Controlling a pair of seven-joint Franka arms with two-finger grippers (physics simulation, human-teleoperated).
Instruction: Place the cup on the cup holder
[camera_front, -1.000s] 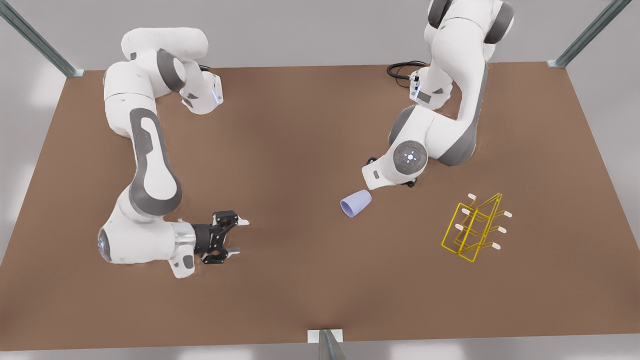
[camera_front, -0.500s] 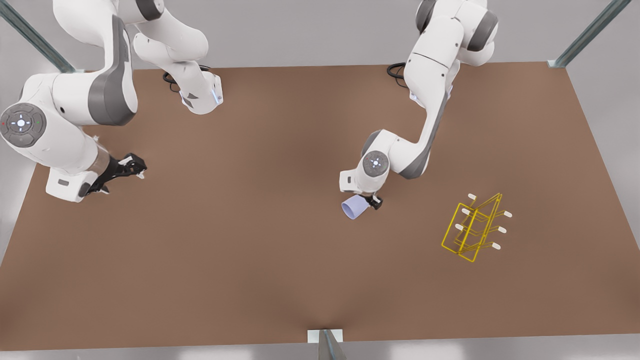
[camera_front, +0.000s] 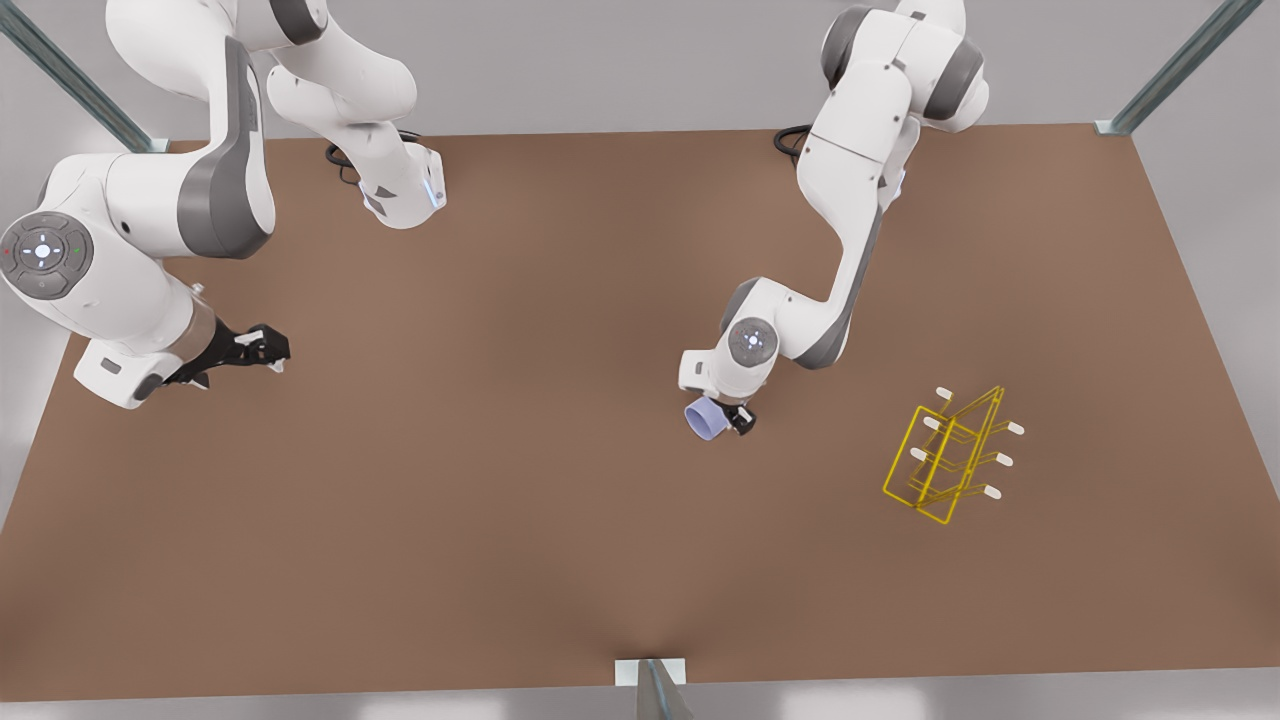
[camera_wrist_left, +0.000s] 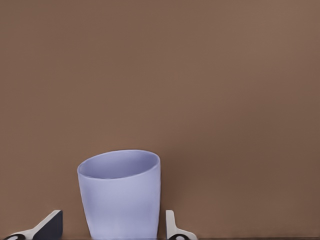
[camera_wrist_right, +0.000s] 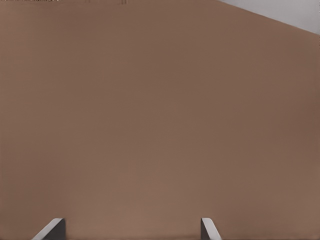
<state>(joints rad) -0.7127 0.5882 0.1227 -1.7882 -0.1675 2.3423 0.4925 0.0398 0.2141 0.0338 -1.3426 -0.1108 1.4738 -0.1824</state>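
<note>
Left wrist view: left tool (camera_wrist_left: 114, 227) has dropped around the small lavender-blue tapered cup (camera_wrist_left: 120, 192), fingers (camera_wrist_left: 176, 229) astride, not yet clamped.
Cup lies on the brown worktop (camera_front: 560, 520); next the grasp, then the yellow wire cup holder (camera_front: 950, 455) well apart; right tool (camera_front: 262, 348), fingers spread and empty, waits far off.

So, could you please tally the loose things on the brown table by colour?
Lavender-blue: 1, the small tapered handleless cup, lying between the left gripper's fingers.
Yellow: 1, the thin-wire cup holder rack with white-tipped pegs.
Total: 2.
</note>
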